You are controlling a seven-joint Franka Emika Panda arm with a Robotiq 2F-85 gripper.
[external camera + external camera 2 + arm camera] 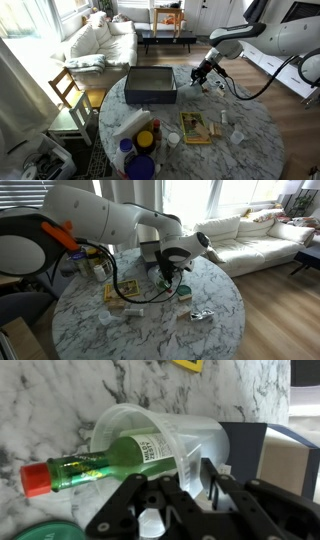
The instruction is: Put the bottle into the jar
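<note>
Marble table point(250, 125): arm point(235, 35) stooped, fingers point(122, 508) nearly closed near jar point(190, 440), bottle point(110, 463) seemingly inside.

Jar point(195, 432): translucent milky-white plastic, lying on its side near the edge of the round marble table point(60, 400). Bottle point(105, 463): green glass, horizontal, base inside the jar's mouth, red cap point(35, 480) protruding.

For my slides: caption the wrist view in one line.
Green bottle with red cap lying partway inside the tipped-over jar on the marble table, nearly closed gripper close by.
</note>
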